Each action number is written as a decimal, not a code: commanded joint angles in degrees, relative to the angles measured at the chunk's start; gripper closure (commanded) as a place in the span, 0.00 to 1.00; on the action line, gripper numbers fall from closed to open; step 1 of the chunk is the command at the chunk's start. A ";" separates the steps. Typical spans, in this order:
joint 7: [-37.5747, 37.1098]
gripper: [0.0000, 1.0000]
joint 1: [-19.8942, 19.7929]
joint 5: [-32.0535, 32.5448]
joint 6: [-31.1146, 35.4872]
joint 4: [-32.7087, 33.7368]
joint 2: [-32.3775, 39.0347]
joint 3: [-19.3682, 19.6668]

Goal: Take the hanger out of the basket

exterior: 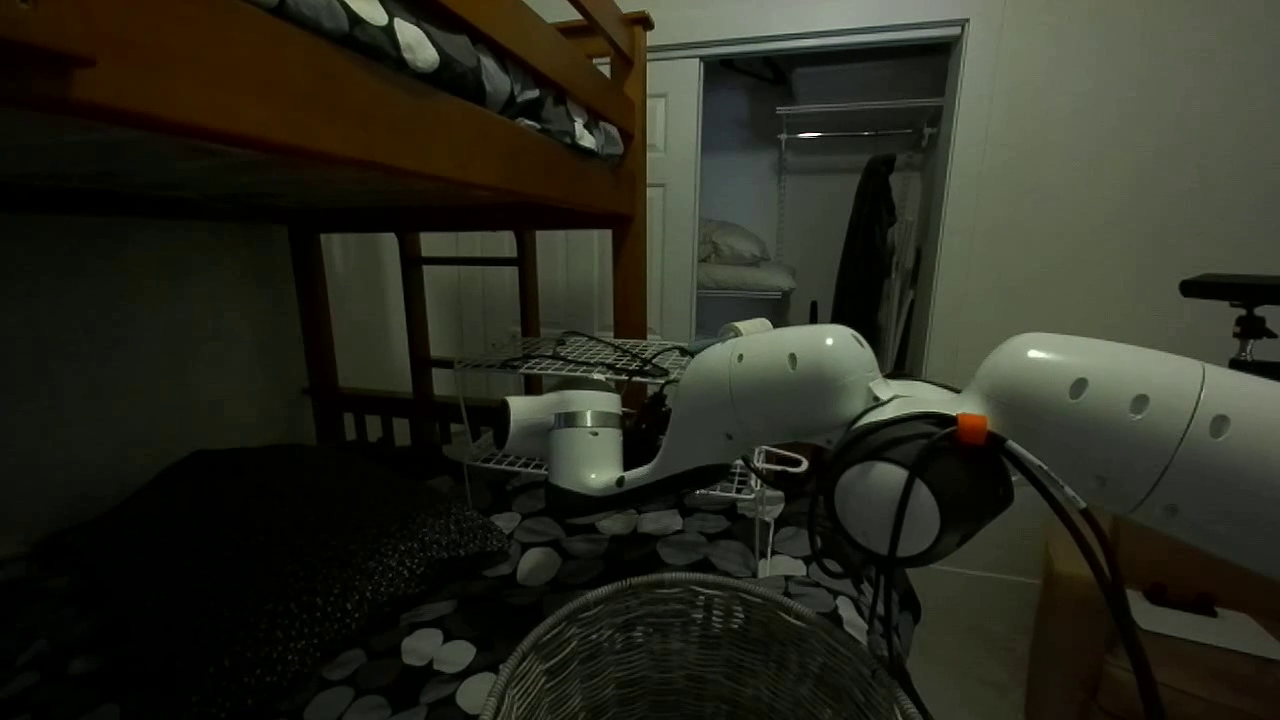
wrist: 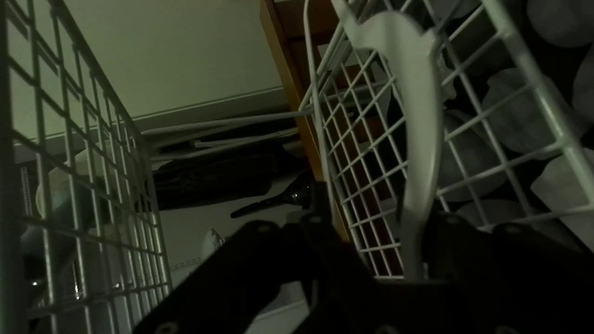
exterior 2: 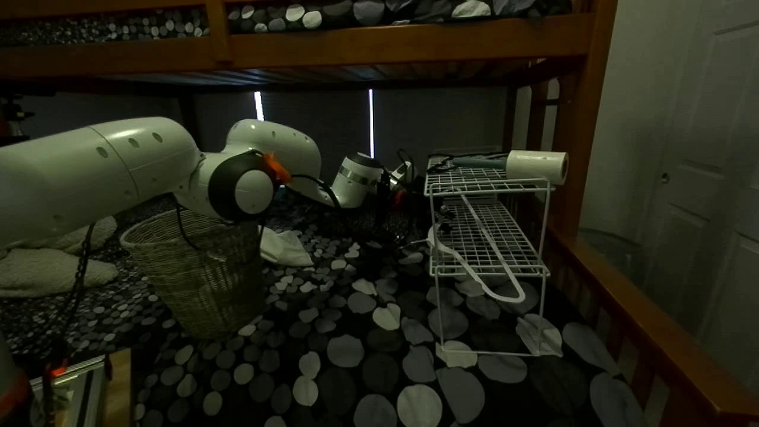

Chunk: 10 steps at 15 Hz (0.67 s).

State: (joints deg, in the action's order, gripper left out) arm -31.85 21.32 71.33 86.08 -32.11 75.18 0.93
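The white plastic clothes hanger [exterior 2: 504, 261] lies at a slant between the lower tier [exterior 2: 519, 244] and the upper tier [exterior 2: 468, 177] of a white wire rack [exterior 2: 492, 191]. In an exterior view, one rounded end pokes out past the lower tier's near short edge, and the hook juts over the long edge facing the robot arm [exterior 2: 107, 172]. In the wrist view, the gripper [wrist: 380, 206] has its fingers [wrist: 320, 204] partway apart; the hanger runs through the gap, close beside one finger, clear of the other and not clamped. Whether the nearer finger touches it cannot be told. A lint roller [exterior 2: 536, 166] lies on the upper tier. The rack stands on the spotted bedspread [exterior 2: 344, 351], well apart from a round wicker basket [exterior 2: 201, 279].
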 commanded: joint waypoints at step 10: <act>4.10 0.00 -4.61 -4.98 10.62 2.46 -1.91 -5.67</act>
State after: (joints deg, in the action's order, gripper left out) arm -30.53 19.76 69.32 91.11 -30.09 74.77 -1.43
